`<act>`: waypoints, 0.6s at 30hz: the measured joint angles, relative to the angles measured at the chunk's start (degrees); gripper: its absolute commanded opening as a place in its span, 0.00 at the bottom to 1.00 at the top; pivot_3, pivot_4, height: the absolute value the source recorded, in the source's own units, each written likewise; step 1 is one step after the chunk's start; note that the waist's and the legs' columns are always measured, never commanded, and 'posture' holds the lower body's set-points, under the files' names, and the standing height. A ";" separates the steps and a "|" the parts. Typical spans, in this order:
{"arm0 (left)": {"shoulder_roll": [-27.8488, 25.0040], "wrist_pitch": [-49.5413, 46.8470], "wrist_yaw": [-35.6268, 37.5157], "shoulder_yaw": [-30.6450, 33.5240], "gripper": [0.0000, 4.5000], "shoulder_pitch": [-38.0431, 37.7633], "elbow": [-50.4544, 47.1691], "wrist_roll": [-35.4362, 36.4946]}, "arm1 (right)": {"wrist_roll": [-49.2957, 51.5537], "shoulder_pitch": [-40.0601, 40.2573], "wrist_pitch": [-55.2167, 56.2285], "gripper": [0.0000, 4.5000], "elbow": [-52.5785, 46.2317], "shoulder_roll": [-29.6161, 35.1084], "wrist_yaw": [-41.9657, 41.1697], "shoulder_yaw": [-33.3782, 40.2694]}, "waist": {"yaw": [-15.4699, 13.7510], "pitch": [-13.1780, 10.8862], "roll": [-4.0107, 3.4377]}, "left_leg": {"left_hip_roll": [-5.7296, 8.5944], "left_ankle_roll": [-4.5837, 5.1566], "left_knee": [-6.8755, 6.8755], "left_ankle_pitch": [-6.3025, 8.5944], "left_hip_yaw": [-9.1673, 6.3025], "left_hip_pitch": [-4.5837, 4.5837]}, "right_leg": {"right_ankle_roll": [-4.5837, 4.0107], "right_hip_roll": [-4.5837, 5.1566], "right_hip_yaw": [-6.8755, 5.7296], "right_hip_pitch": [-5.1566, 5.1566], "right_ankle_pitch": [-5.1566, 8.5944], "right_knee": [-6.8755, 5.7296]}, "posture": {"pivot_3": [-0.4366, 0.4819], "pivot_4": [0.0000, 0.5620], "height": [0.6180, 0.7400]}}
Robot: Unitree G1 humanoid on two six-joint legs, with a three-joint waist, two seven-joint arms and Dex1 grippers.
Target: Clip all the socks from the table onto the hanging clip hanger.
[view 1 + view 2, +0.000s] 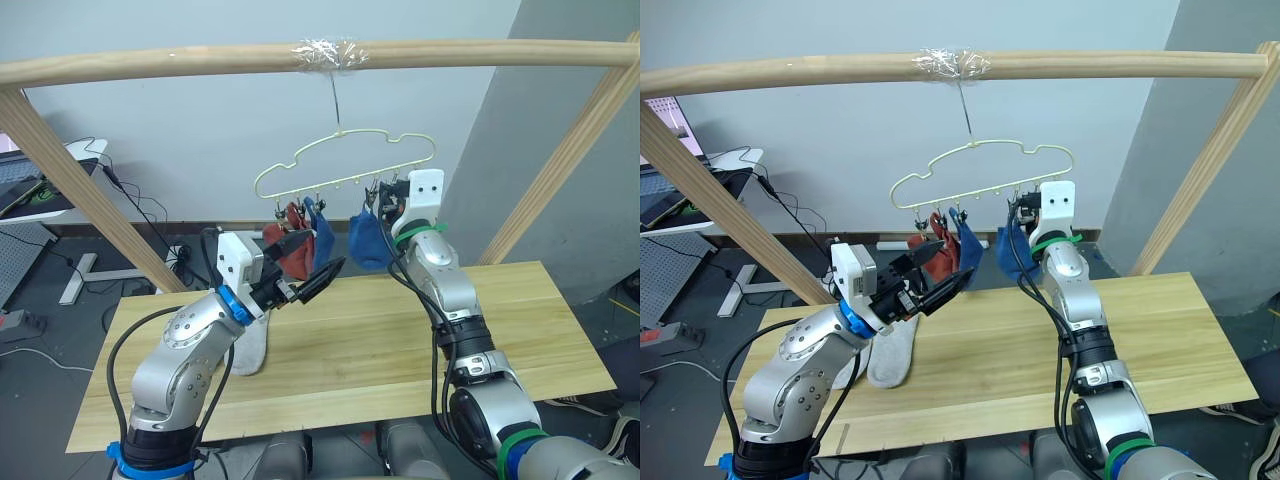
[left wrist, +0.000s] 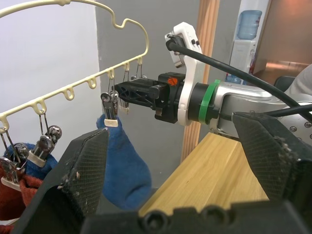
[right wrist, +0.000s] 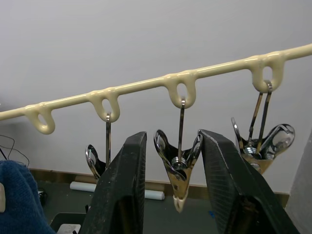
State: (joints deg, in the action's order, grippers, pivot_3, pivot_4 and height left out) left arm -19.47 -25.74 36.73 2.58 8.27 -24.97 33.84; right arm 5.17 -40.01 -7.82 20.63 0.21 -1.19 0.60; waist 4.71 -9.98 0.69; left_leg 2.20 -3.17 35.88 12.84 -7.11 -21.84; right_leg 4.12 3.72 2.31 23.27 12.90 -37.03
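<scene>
Right gripper (image 3: 173, 195) part-open astride an empty grey metal clip (image 3: 178, 168) on the pale yellow-green wire hanger (image 1: 345, 160), likely to squeeze it; left gripper (image 1: 318, 284) wide open, empty, light grey socks (image 1: 880, 358) on the wood-plank table (image 1: 420, 340).

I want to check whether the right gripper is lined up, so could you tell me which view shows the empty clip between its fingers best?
The right wrist view: the empty clip hangs close up between the right gripper's open fingers. The left wrist view shows it small, from the side, at those fingertips. In the eye views the gripper mostly hides it.
</scene>
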 measured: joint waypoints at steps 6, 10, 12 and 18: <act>-0.01 -0.03 0.02 0.00 1.00 0.36 0.00 0.01 | 0.02 -0.23 0.39 0.38 0.78 0.00 0.00 0.10 | 0.00 0.00 0.00 | 0.00 0.00 0.00 0.00 0.00 0.00 | 0.00 0.00 0.00 0.00 0.00 0.00 | 0.47 0.19 1.00; -0.01 -0.05 0.02 0.00 1.00 0.43 0.00 0.01 | 0.02 -0.28 0.86 0.38 1.41 0.00 0.00 0.20 | 0.00 0.00 0.00 | 0.00 0.00 0.00 0.00 0.00 0.00 | 0.00 0.00 0.00 0.00 0.00 0.00 | 0.47 0.20 1.00; -0.01 -0.05 0.02 0.00 1.00 0.43 0.00 0.01 | 0.03 -0.42 0.87 0.38 1.62 0.00 -0.02 0.22 | 0.00 0.00 0.00 | 0.00 0.00 0.00 0.00 0.00 0.00 | 0.01 0.00 0.00 0.00 0.00 0.00 | 0.47 0.20 1.00; 0.26 -0.23 -0.87 0.00 1.00 1.15 0.00 0.18 | 0.06 -0.55 0.89 0.38 1.63 0.01 -0.08 0.29 | -0.02 0.00 0.00 | 0.00 0.00 0.00 0.00 0.00 0.00 | 0.01 0.00 0.00 0.00 0.01 0.00 | 0.47 0.20 1.00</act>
State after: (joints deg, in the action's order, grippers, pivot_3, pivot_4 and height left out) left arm -19.20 -25.96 35.86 2.58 9.42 -24.97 34.02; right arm 5.23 -40.56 -6.93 22.26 0.22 -1.27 0.89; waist 4.68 -9.98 0.69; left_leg 2.20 -3.17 35.88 12.84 -7.11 -21.84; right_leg 4.13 3.72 2.30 23.27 12.91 -37.02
